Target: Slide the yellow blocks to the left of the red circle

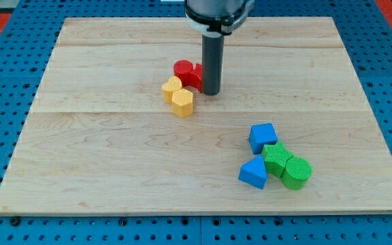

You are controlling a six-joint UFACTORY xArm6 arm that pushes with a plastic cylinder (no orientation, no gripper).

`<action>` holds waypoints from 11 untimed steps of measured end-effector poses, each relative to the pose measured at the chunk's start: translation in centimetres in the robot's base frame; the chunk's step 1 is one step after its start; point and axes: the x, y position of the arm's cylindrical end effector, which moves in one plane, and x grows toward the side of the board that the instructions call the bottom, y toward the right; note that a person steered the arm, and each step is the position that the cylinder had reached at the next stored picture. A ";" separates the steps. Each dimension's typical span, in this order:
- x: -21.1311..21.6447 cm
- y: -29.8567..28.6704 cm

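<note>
Camera view only, so one look from above the table's point(114, 170) near edge: yellow blocks lie a little up from the table's centre, toward its far edge, as a touching pair, one yellow block point(171, 88) of rounded, perhaps heart-like shape and one yellow hexagon-like block point(182, 102) just nearer the near edge. Directly behind them, toward the far edge, sits the red circle point(183, 69), and a second red block point(196, 76) whose shape I cannot make out, partly hidden by the rod, stands touching it on the side of the right edge. My tip point(211, 92) rests on the table just right of that second red block and right of the yellow pair, apparently touching or nearly touching the red one. There is no claw on this arm, so nothing spreads or pinches; the rod simply stands upright. The relation that matters: the yellow pair lies toward the left edge from my tip, but sits in front of the red circle and not yet to its left. I judge a push toward the left edge and slightly toward the far edge would be needed, and the tip should first clear the red blocks so as not to drag them along. Near the right near corner, well apart, cluster a blue block point(263, 136), a blue triangle-like block point(253, 173), a green block point(275, 158) and a green cylinder point(296, 171).
</note>
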 end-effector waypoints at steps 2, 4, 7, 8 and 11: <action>8.6 0.9; 3.3 -5.6; 0.5 -13.9; -0.4 -13.6; -0.7 -10.6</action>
